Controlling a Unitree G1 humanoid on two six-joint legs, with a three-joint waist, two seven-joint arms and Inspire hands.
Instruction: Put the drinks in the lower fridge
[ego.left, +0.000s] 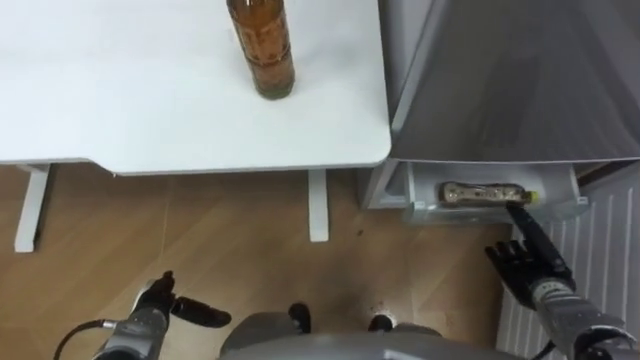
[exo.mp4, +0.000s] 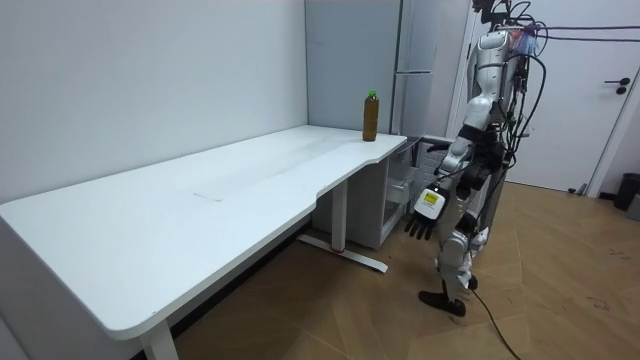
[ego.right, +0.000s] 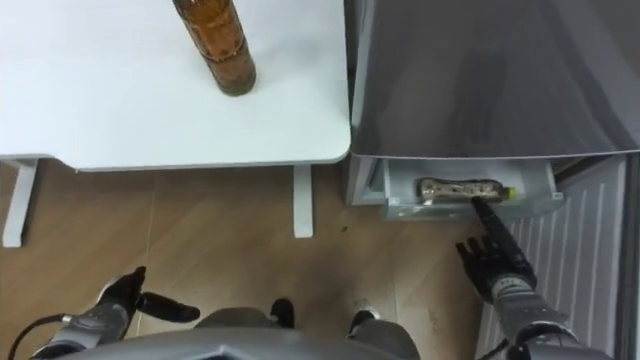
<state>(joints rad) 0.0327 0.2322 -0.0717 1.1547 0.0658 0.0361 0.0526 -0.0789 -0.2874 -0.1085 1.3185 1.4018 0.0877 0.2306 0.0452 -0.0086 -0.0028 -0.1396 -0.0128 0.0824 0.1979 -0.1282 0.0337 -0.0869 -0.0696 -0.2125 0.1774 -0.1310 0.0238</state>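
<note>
Lying bottle (ego.left: 485, 193): on its side in the fridge's (ego.left: 520, 80) open lower drawer (ego.left: 420, 203).
Standing bottle (ego.left: 262, 50): upright on the table (ego.left: 120, 110).
Your right hand (ego.left: 525, 265): fingers straight, one tip at the drawer front.
Your left hand (ego.left: 160, 300): low, relaxed, empty.

The eye views' top edge cuts off the upright bottle (ego.left: 262, 50) — the fridge (ego.left: 510, 80) hides much of its drawer (ego.left: 560, 207).

Sparse indoor test room, office-like rather than a fitted kitchen. Bare pale wall (exo.mp4: 150, 80), no cupboards or decor. Long white desk-style counter (exo.mp4: 200, 200) on slim white legs. Tall grey fridge (exo.mp4: 350, 70) stands in the corner beside it. Wood-pattern floor (exo.mp4: 560, 290). Plain white door (exo.mp4: 620, 90) behind the robot.
</note>
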